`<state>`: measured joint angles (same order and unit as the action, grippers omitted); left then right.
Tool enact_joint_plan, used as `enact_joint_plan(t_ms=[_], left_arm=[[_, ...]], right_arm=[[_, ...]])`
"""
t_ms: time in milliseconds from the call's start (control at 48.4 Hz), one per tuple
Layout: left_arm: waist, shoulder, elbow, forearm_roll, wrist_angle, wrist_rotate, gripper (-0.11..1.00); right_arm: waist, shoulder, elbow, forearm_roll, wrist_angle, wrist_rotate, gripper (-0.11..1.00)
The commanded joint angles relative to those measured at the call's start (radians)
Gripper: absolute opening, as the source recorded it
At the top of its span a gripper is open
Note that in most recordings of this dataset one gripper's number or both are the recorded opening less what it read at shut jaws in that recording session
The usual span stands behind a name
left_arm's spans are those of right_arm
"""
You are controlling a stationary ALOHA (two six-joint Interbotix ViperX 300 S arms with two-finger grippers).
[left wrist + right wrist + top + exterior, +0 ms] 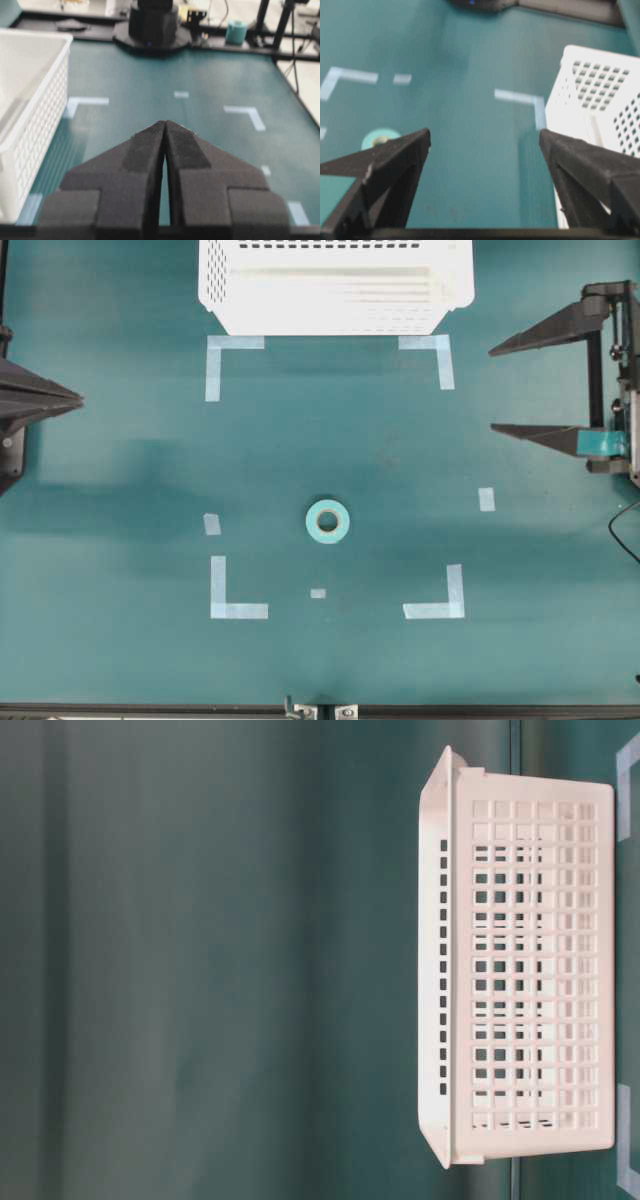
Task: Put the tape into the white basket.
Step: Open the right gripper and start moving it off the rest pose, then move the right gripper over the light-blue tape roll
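Note:
The tape [328, 521] is a small light-teal ring with a tan core. It lies flat on the green table inside the marked square, and part of it shows in the right wrist view [379, 138]. The white basket [335, 285] stands at the far edge and also shows in the table-level view [525, 960], the left wrist view [27, 115] and the right wrist view [600, 100]. My left gripper [78, 398] is shut and empty at the left edge [165, 122]. My right gripper [492, 388] is open and empty at the right edge [485, 132], far from the tape.
Pale-blue strips mark corners of a square [238, 610] [435, 608] [228, 345] [430, 345], with small strips [486, 499] [212, 524] [318, 593] between. The other arm's base [152, 25] and a teal roll [236, 32] stand past the table's edge.

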<state>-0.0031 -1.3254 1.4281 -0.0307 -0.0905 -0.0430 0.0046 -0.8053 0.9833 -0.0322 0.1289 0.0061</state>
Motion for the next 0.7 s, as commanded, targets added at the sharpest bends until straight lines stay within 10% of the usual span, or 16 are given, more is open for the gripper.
enact_joint_plan(t_ms=[0, 681], left_arm=[[-0.002, 0.009, 0.008, 0.002, -0.003, 0.0, -0.11], [0.0, -0.026, 0.149, 0.002, 0.003, 0.005, -0.11]], right_arm=[[0.014, 0.032, -0.064, 0.011, 0.081, 0.009, 0.99], [0.041, 0.459, -0.37, 0.014, 0.408, 0.1, 0.99]])
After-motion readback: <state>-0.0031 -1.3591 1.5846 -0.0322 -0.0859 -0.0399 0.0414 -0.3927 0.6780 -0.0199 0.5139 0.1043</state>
